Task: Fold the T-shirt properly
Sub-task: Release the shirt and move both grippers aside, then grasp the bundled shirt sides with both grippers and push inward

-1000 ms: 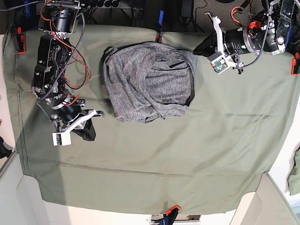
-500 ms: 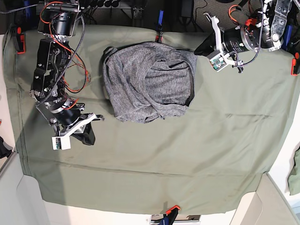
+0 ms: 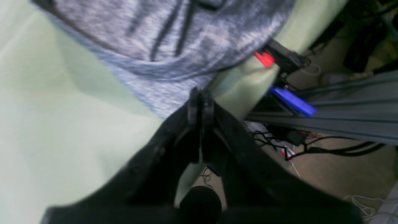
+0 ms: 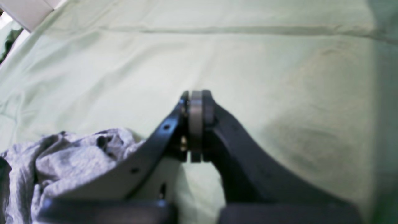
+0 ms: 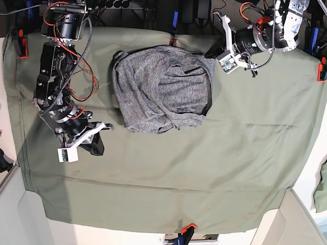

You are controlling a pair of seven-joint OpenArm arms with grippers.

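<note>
The heather-grey T-shirt (image 5: 163, 89) lies crumpled in a heap on the olive-green table cloth (image 5: 204, 163), toward the back middle. My left gripper (image 5: 210, 52) is shut with nothing in it, and hovers at the shirt's back right corner near the table's far edge. In the left wrist view its closed gripper (image 3: 200, 105) points at the T-shirt's hem (image 3: 174, 40). My right gripper (image 5: 94, 148) is shut and empty, raised over bare cloth to the left of and in front of the shirt. In the right wrist view the gripper (image 4: 196, 105) faces bare cloth, with the T-shirt (image 4: 62, 155) at lower left.
Clamps pin the cloth at its edges: a red and blue one (image 5: 173, 35) at the back, a red one (image 5: 188, 227) at the front, and others at the left (image 5: 20, 43) and right (image 5: 322, 69). Cables and framing (image 3: 326, 118) lie beyond the back edge.
The left arm has swung leftward along the back edge, closer to the shirt's back right corner. The right arm has barely moved. Both grippers stayed shut.
</note>
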